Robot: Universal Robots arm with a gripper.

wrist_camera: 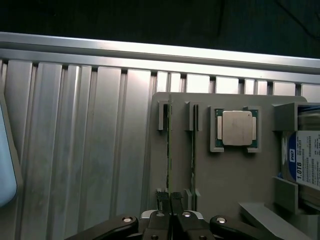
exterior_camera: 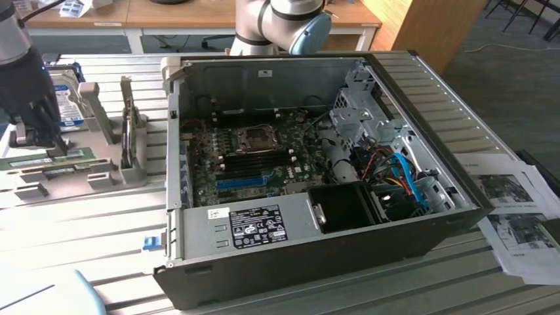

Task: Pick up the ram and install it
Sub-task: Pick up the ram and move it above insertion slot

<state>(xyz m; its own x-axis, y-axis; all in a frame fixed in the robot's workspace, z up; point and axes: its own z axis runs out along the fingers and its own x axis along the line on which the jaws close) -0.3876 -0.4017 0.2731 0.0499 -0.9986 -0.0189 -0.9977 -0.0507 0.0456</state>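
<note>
Wrist view: the gripper is clenched on 1 end of the ram, which is held on edge above the grey holder, where a 2nd stick stands. Pick-up is in hand; the ram looks free of its slot, ready to be carried to the computer.

Gripper black, with shiny silver screws. Ram at the fingertips: green, seen edge-on. Holder under it plain grey. CPU just beyond the tips: silver lid, green border. Hard drive past that: blue-white label, black print. Table silver, ribbed stripes. Well away, computer case dark grey, motherboard slot blue.
</note>
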